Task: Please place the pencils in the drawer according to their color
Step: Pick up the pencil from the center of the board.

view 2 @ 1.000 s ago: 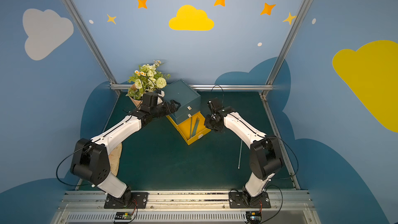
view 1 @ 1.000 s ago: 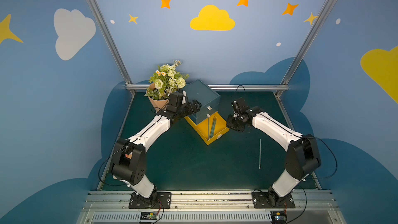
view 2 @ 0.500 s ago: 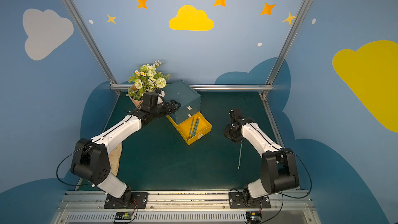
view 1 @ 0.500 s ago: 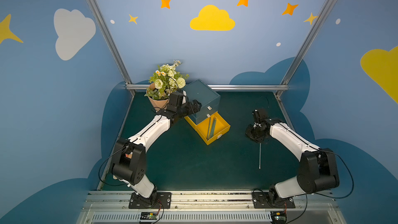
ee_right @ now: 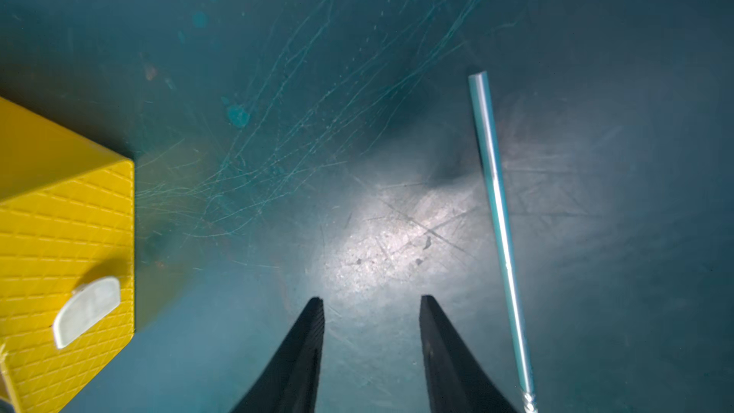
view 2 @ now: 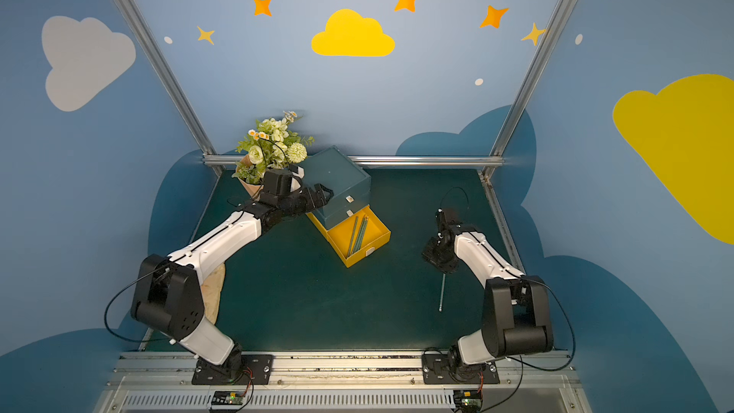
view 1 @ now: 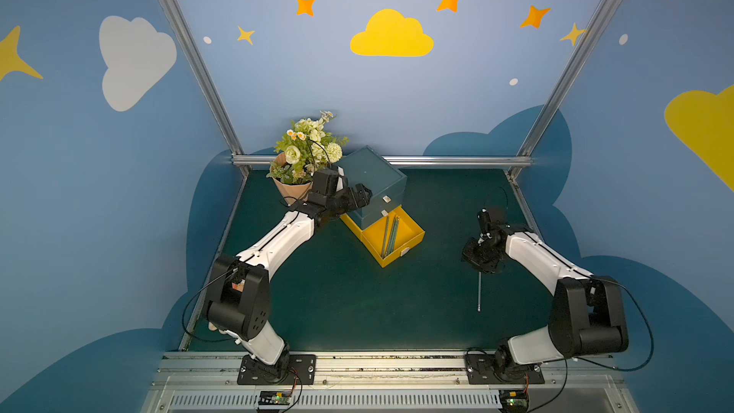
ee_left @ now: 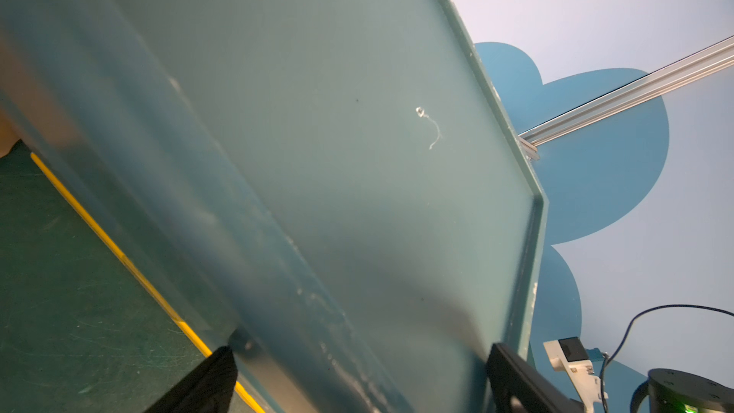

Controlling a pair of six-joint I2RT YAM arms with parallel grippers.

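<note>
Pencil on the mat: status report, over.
Right end effector open, empty. Left end effector straddles cabinet, grip unclear. Pencil flat on mat beside right end effector, ungrasped. Nothing between them.

Left arm [view 1: 278,241] stretched forward and inward, left gripper [view 1: 359,197] with fingers [ee_left: 214,375] set apart, right arm [view 1: 536,253] elbow-bent, right gripper [ee_right: 371,300] pointing down, parted, empty.

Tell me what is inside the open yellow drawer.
A few pale grey-green pencils lie side by side in the yellow drawer. Its rear part is hidden under the teal cabinet.
</note>
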